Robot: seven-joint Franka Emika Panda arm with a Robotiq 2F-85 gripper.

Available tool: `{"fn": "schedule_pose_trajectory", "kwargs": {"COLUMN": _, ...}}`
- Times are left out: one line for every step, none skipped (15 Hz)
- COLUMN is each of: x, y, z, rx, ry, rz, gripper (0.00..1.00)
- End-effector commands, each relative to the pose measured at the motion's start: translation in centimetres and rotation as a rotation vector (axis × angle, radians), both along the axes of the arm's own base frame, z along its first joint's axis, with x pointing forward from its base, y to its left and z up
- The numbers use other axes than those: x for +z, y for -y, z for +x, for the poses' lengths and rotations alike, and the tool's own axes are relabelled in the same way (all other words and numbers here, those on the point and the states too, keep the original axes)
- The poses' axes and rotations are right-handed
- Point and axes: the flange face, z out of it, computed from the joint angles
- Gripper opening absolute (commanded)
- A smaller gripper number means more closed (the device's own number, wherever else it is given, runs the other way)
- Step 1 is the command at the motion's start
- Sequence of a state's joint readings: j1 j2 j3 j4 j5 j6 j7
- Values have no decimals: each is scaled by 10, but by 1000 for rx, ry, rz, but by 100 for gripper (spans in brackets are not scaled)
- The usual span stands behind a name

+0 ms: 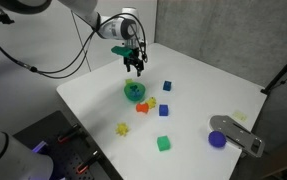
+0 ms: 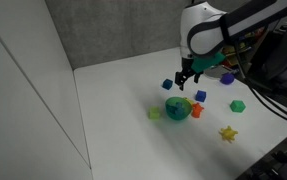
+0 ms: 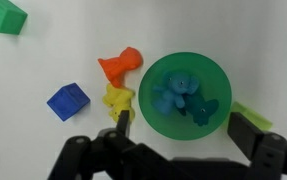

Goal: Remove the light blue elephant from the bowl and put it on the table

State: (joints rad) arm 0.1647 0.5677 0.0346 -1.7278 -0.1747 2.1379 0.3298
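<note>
Below the gripper (image 3: 180,120), between its wide-open, empty jaws, the elephant (image 3: 173,92) lies in the bowl (image 3: 209,63); best to descend straight, keeping both fingers (image 3: 123,122) inside the rim; close gently on the elephant only, not the darker piece (image 3: 204,111) beside it.

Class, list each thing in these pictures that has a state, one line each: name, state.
Small round green bowl, upright, toy inside.
Tiny light blue elephant figure, lying in the bowl, ungripped.
Robot's hand, open, above the bowl, holding nothing.
Orange toy figure, on the white table, beside the bowl.
</note>
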Motion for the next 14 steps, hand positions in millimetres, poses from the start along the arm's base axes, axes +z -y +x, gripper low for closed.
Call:
{"fn": "schedule_pose_trajectory", "kwargs": {"x": -8, "y": 0, "z": 4, "rx": -1, "ry": -7, "rz": -2, "gripper": 100}}
{"fn": "schedule_pose_trajectory", "kwargs": {"x": -16, "y": -1, "z": 7, "rx": -2, "ry": -11, "rz": -3, "gripper": 100}}
{"fn": "schedule_pose_trajectory", "kwargs": {"x": -20, "y": -1, "z": 10, "rx": -2, "ry": -13, "rz": -3, "gripper": 100}}
{"fn": "schedule_pose_trajectory", "kwargs": {"x": -21, "y": -1, "z": 12, "rx": -2, "ry": -13, "rz": -3, "gripper": 100}}
{"fn": "schedule_pose_trajectory", "kwargs": {"x": -21, "y": -1, "z": 12, "rx": -2, "ry": -11, "rz": -2, "gripper": 100}}
{"fn": "schedule_pose_trajectory", "kwargs": {"x": -20, "y": -1, "z": 13, "rx": -3, "ry": -9, "rz": -2, "gripper": 100}}
{"fn": "schedule_pose_trajectory", "kwargs": {"x": -32, "y": 0, "z": 14, "rx": 9, "ry": -24, "rz": 6, "gripper": 100}}
{"fn": "schedule_pose_trajectory", "kwargs": {"x": -45, "y": 2, "z": 13, "rx": 7, "ry": -33, "rz": 13, "gripper": 100}}
{"fn": "schedule_pose_trajectory", "kwargs": {"x": -53, "y": 2, "z": 13, "rx": 6, "ry": -41, "rz": 19, "gripper": 100}}
{"fn": "schedule_pose_trajectory", "kwargs": {"x": -63, "y": 2, "z": 12, "rx": 6, "ry": -46, "rz": 22, "gripper": 100}}
{"fn": "schedule_pose_trajectory", "kwargs": {"x": -73, "y": 2, "z": 11, "rx": 11, "ry": -44, "rz": 25, "gripper": 100}}
{"fn": "schedule_pose_trajectory", "kwargs": {"x": -83, "y": 2, "z": 12, "rx": 17, "ry": -33, "rz": 22, "gripper": 100}}
{"fn": "schedule_pose_trajectory", "kwargs": {"x": -92, "y": 1, "z": 13, "rx": 29, "ry": -19, "rz": 23, "gripper": 100}}
{"fn": "schedule_pose_trajectory", "kwargs": {"x": -100, "y": 1, "z": 14, "rx": 35, "ry": -6, "rz": 26, "gripper": 100}}
